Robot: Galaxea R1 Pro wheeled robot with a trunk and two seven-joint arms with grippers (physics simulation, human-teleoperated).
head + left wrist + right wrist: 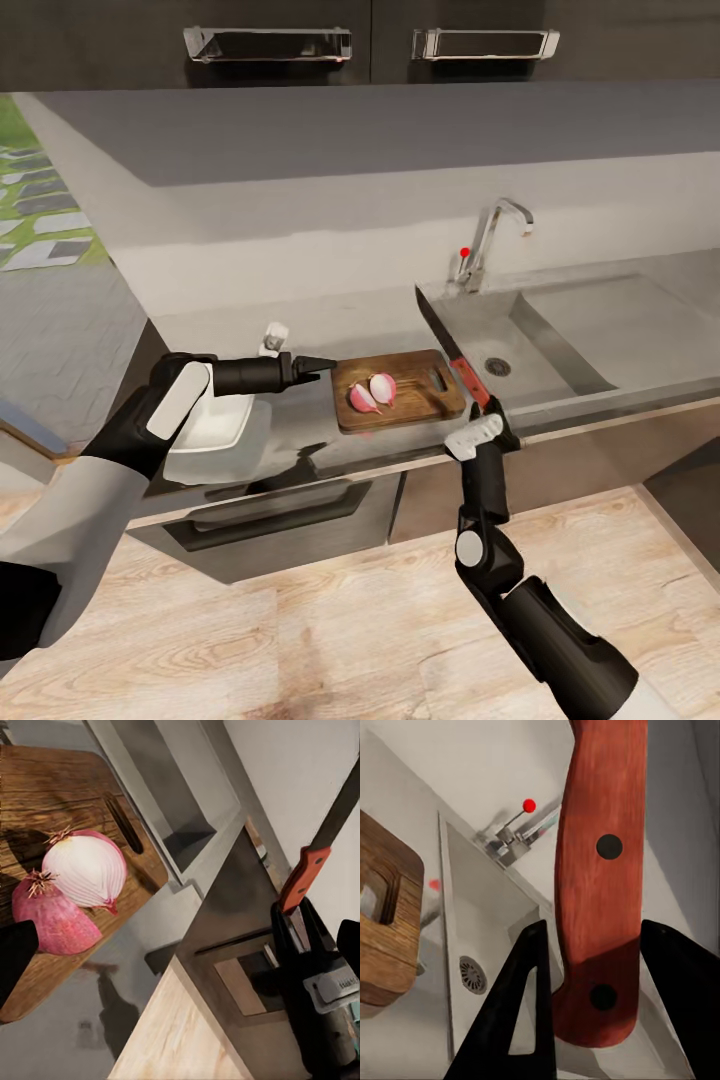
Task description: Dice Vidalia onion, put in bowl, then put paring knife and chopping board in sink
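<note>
Right fingers (pixel 478 410): clamped on the paring knife (pixel 452 352) by its red handle, blade pointing up and away over the sink (pixel 560 330).
Left fingers (pixel 318 368): wide open, holding nothing, hovering just beside the chopping board (pixel 400 392).
Vidalia onion (pixel 372 392): two halves on the board, on the desk (pixel 300 330).
Key relation: onion lies to the knife's left; my right arm must swing the blade across the board.
Bowl (pixel 215 430): under my left arm.
</note>
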